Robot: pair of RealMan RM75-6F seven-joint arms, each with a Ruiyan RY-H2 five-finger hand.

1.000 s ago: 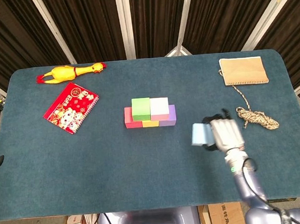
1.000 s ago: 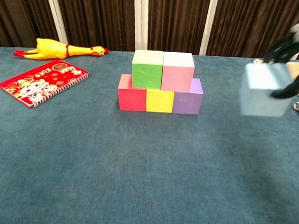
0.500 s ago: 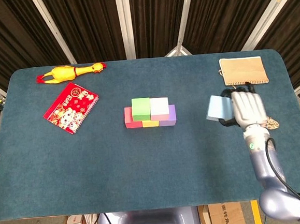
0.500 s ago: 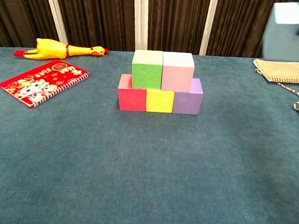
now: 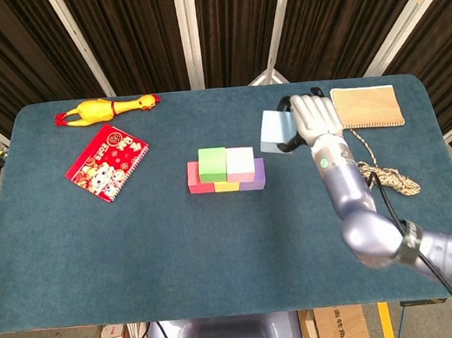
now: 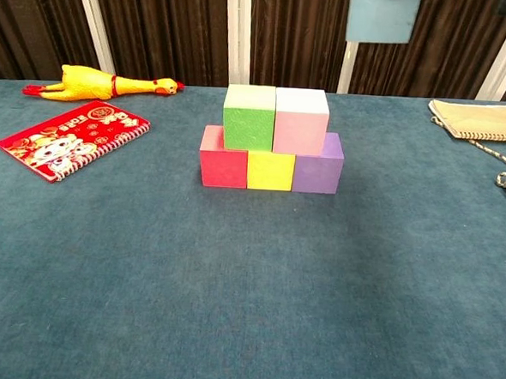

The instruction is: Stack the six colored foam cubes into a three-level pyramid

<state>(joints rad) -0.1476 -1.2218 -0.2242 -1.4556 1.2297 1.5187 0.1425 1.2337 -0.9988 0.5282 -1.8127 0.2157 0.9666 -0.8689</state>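
Head view first: your right hand [image 5: 309,115] is gripping the light blue cube [image 5: 273,131] from its right side, held up in the air toward the far edge of the bench [image 5: 139,254], off to the right of the stack. The stack sits mid-bench: red [image 5: 197,187], yellow [image 5: 227,187] and purple [image 5: 255,178] on the bottom, green [image 5: 212,164] and pink [image 5: 239,162] on top, all touching. Only a dark tip of your left hand is showing, at the left edge.

Chest view: the blue cube [image 6: 381,15] hangs at the top of the frame, well above the pink cube [image 6: 301,119] and right of the seam where it should land.

It's foam, so I'd guess it's super light and squishy. Squeeze hard and it'll dent and spring on release. Holding opposite side faces looks right, and a gentle let-go should keep green and pink from getting shoved apart.
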